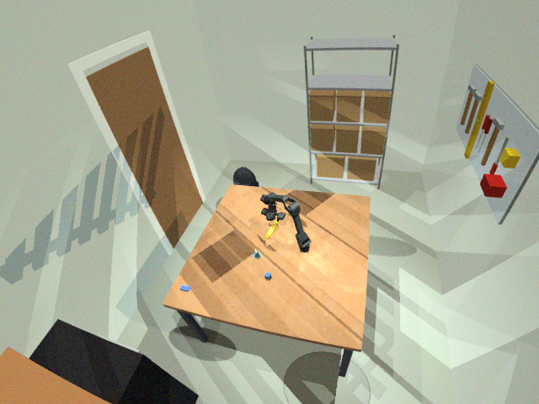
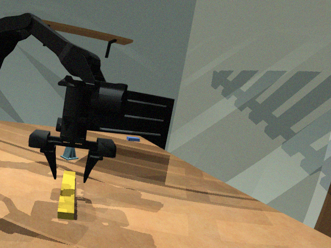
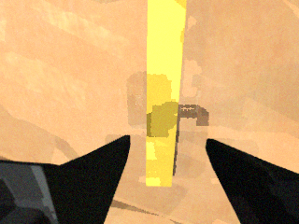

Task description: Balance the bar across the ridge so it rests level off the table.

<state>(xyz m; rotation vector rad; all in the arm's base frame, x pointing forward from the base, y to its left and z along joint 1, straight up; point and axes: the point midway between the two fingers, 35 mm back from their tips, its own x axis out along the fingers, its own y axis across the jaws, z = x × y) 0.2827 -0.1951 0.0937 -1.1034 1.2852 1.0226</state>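
The yellow bar (image 1: pixel 271 230) (image 2: pixel 66 200) (image 3: pixel 164 51) lies flat on the table (image 1: pixel 330 304) (image 2: pixel 213 221). My gripper (image 2: pixel 69 181) (image 3: pixel 167 141) is open and empty above the bar. In the wrist view the bar runs lengthwise between the two fingertips, with its near end just past them, touching neither. The blue-grey ridge (image 1: pixel 257 253) (image 2: pixel 69 153) stands upright on the table with nothing on it; in the exterior view it is partly hidden behind the gripper.
A small blue cube (image 1: pixel 267 275) stands on the table beyond the ridge. A flat blue block (image 1: pixel 184 288) (image 2: pixel 133 138) lies near a table corner. The arm's base (image 1: pixel 303 244) stands on the table to one side of the bar.
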